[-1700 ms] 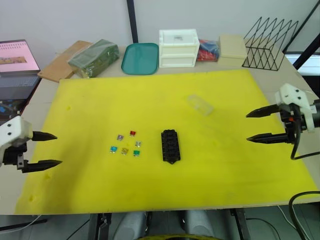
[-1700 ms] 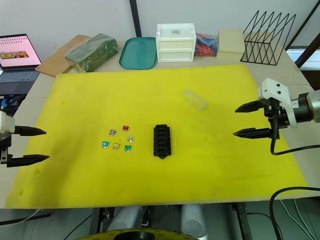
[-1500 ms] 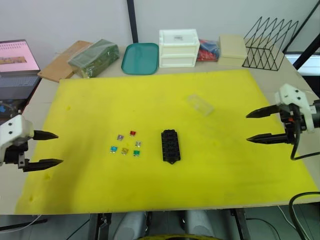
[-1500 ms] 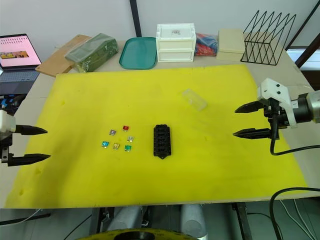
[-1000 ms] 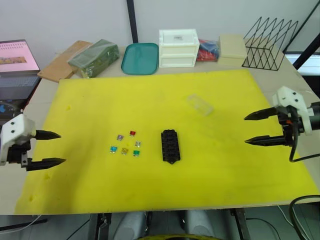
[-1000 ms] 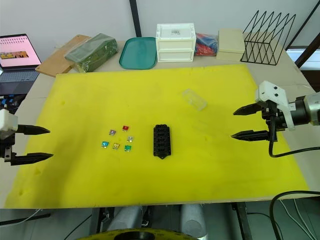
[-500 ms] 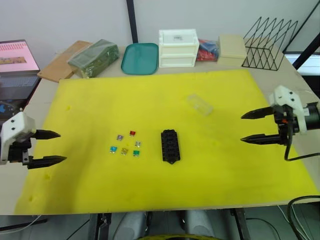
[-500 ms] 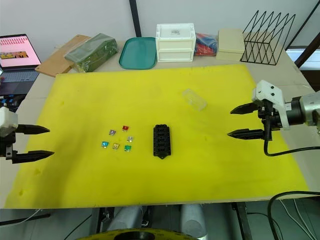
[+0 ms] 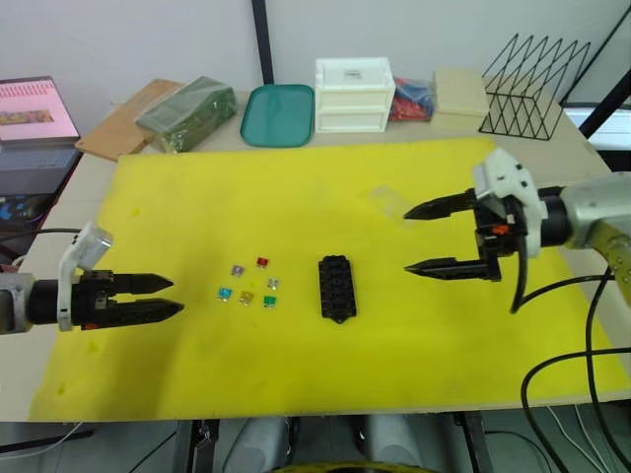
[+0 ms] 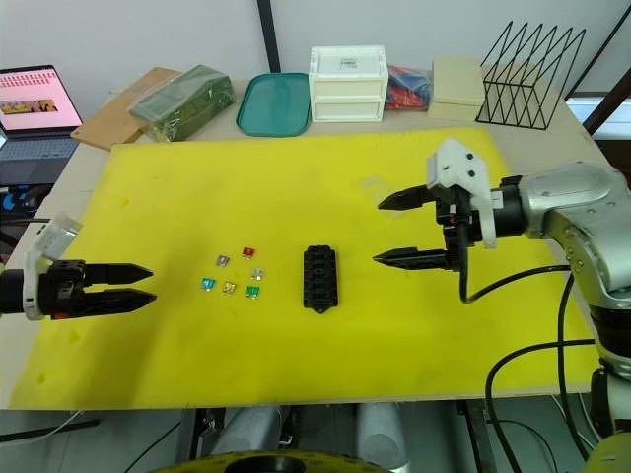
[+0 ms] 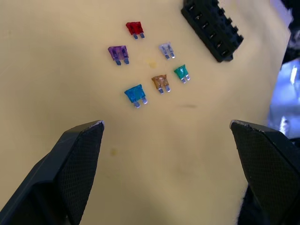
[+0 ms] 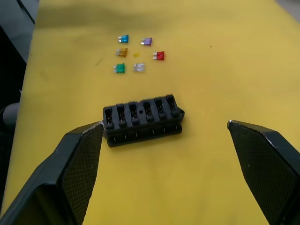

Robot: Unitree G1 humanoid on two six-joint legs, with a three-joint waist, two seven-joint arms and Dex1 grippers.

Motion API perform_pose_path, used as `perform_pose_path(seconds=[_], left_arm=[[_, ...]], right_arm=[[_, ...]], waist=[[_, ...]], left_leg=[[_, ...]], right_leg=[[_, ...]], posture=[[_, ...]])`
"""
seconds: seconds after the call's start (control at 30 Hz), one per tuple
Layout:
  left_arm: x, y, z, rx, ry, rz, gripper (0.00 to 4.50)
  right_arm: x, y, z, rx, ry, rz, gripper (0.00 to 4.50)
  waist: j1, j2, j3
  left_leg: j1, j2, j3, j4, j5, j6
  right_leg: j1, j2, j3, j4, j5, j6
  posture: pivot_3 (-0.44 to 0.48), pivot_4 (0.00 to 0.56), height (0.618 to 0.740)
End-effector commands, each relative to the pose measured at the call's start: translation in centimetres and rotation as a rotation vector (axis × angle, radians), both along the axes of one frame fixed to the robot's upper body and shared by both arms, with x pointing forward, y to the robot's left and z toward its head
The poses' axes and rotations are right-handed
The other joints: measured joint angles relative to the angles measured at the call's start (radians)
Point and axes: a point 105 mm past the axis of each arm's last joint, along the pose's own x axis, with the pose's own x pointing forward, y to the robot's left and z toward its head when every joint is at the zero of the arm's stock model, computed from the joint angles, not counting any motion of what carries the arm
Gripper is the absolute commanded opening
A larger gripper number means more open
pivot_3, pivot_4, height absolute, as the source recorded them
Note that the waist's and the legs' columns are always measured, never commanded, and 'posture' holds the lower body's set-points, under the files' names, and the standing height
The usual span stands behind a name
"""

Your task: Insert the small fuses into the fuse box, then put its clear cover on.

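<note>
Table (image 9: pixel 89 187) — yellow mat (image 9: pixel 325 217), teal tray (image 9: pixel 278 114), drawers (image 9: pixel 351 95).

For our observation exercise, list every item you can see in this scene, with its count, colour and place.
mat: 1, yellow, covering the table
fuses: 6, red, purple, blue, tan, green, clear, loose on mat left of fuse box
fuse box: 1, black, mat centre
cover: 1, clear, mat, beyond fuse box
tray: 1, teal, back
drawer box: 1, white, back
rack: 1, black wire, back right
laptop: 1, far left
left gripper: open, over mat's left
right gripper: open, right of fuse box
</note>
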Motion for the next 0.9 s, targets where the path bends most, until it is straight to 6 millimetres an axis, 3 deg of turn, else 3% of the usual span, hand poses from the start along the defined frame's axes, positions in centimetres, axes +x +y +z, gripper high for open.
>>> perform_pose_path(seconds=[0.03, 0.2, 0.37, 0.9], left_arm=[[0.7, 0.3, -0.4, -0.129, 0.182, 0.104, 4.5], [1.6, -0.2, -1.0, -0.187, 0.294, 0.15, 4.5], [1.9, -1.1, -1.8, -0.199, 0.351, 0.144, 3.28], [3.0, -3.6, -3.6, -0.203, 0.393, 0.095, 3.28]], right_arm=[[-1.0, 3.3, 0.7, 0.013, -0.052, 0.11, 4.47], [-1.5, 5.2, 0.3, 0.003, -0.04, 0.162, 4.47], [-1.7, 6.4, -0.1, -0.004, -0.035, 0.196, 4.5], [-1.6, 6.5, 0.0, -0.012, -0.042, 0.2, 4.5]], waist=[[-0.002, 0.0, 0.0], [-0.002, -0.003, -0.001], [-0.002, -0.003, -0.001], [-0.001, -0.003, -0.001]], left_leg=[[0.0, 0.0, 0.0, 0.0, 0.0, -0.001], [-0.001, 0.0, -0.001, 0.0, 0.001, -0.002], [-0.002, 0.0, -0.001, 0.0, 0.001, -0.002], [-0.002, 0.0, -0.001, 0.0, 0.001, -0.002]], right_leg=[[0.0, 0.0, 0.0, 0.001, 0.0, 0.0], [-0.002, 0.002, 0.001, 0.001, 0.0, -0.001], [-0.002, 0.001, 0.001, 0.001, 0.001, -0.001], [-0.003, 0.002, 0.002, 0.001, 0.001, -0.001]], posture=[[0.0, 0.15, 0.74], [0.0, 0.15, 0.74], [0.0, 0.15, 0.74], [0.0, 0.15, 0.74]])
